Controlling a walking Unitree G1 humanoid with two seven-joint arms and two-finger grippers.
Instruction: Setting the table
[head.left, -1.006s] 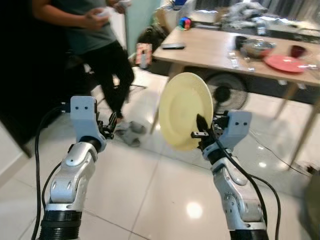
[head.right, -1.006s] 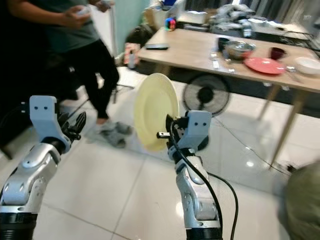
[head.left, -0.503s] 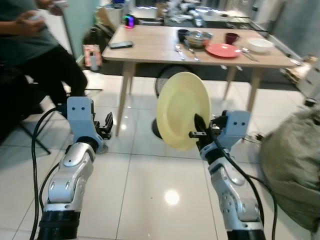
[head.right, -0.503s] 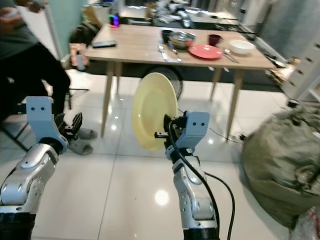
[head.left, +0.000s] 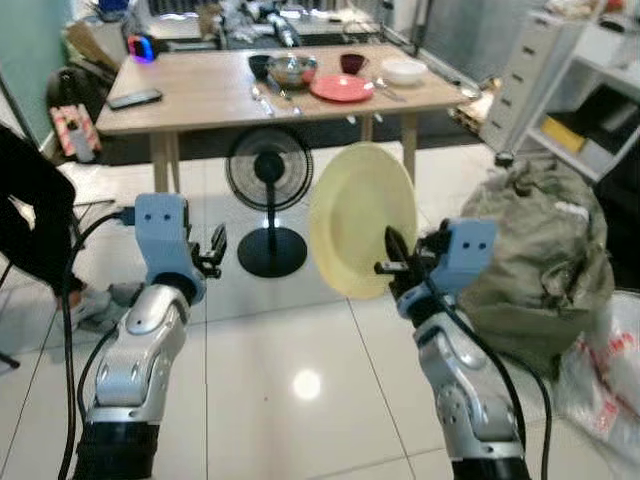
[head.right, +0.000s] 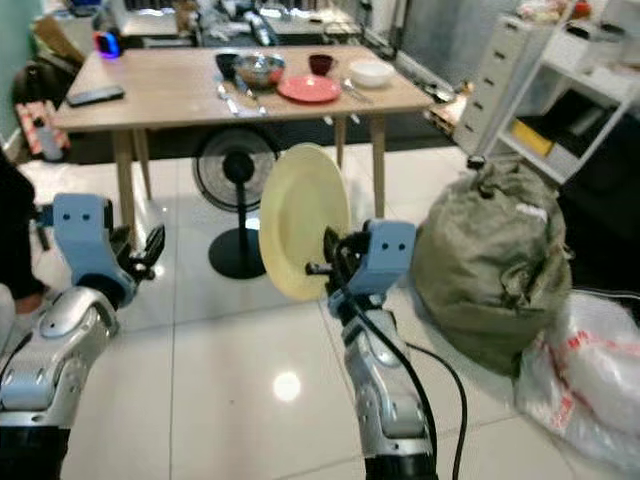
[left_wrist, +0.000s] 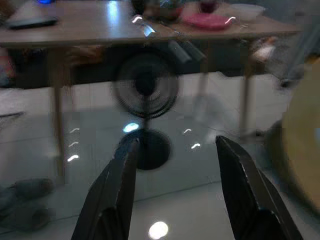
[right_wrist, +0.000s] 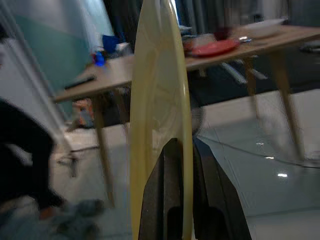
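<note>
Head view: the robot is standing on the tiled floor (head.left: 300, 340), facing the wooden bench (head.left: 200, 85), which is well apart from it.
Step in hand: judging by the scene, it is carrying a plate (head.left: 362, 220) toward the bench to set a place.
Plate: pale yellow, being held upright on edge in the air in front of the robot's chest, between the robot and the bench.
Right pincer (head.left: 392, 266): its two black fingers are pinching the plate's lower rim, one on each face, as the right wrist view (right_wrist: 181, 165) is showing.
Left pincer (left_wrist: 175, 150): fingers are standing spread, holding nothing, raised beside the plate but apart from it.
On the bench: a red plate (head.left: 341, 88), a metal bowl (head.left: 292, 69), a white bowl (head.left: 403, 70), a dark cup and cutlery are sitting at the right end.
In the way: a floor fan (head.left: 264, 185) is standing under the bench; a grey-green bag (head.left: 530, 250) is lying to the right.
Next move: probably walking closer, skirting fan and bag, then tipping the plate flat over a bare patch.
</note>
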